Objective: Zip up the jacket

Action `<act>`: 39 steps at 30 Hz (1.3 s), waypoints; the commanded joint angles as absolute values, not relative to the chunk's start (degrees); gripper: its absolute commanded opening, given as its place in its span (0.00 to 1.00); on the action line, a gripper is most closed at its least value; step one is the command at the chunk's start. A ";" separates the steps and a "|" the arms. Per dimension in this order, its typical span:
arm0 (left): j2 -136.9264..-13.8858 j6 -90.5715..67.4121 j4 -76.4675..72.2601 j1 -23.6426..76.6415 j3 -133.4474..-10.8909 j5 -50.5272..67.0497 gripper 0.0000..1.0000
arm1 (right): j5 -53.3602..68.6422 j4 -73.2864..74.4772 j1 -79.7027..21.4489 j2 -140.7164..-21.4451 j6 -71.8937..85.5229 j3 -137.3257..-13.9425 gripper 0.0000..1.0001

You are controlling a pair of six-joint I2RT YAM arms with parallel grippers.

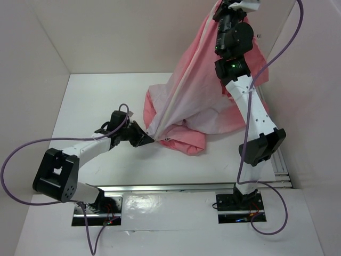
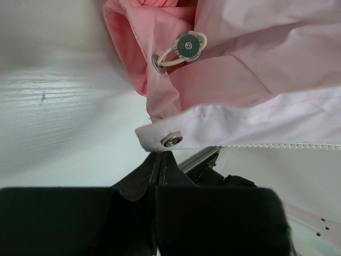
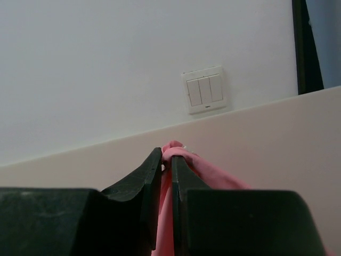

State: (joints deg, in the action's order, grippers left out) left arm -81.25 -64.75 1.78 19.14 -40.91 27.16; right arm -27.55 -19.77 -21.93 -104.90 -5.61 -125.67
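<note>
Top external view: the jacket [image 1: 197, 101] hangs stretched between two closed grippers.

The right gripper [image 3: 166, 157] is raised at 1 o'clock in the top view. Its jaws are pressed narrow on a fold of pink fabric, which shows between them in the right wrist view, with a wall switch [image 3: 204, 89] behind at 12 o'clock. From that grip the pale zipper [image 1: 181, 85] runs taut down toward 7 o'clock to the left gripper [image 1: 148, 140], low over the table [image 1: 96, 101] near centre. The left jaws are pinched narrow on the jacket's hem corner, just below a metal snap [image 2: 171, 141]. A cord toggle [image 2: 188, 46] hangs at 12 o'clock above it. The jacket's slack lies bunched on the table, at 3 o'clock from the left gripper.
</note>
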 commanded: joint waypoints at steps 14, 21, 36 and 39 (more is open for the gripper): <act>-58.54 -49.49 38.14 7.13 -66.44 6.50 0.00 | -20.48 -14.77 -21.18 -74.37 9.65 -81.51 0.00; -61.96 -44.39 38.14 3.43 -68.64 10.27 0.70 | -15.21 3.98 -22.23 -65.74 20.91 -63.54 0.65; -58.27 -35.52 39.73 3.43 -79.36 4.14 0.99 | -29.09 43.95 -13.81 -77.61 29.36 -79.88 1.00; -56.78 -34.28 39.73 3.43 -80.94 3.34 0.99 | -29.09 44.56 -12.57 -78.92 27.60 -82.95 1.00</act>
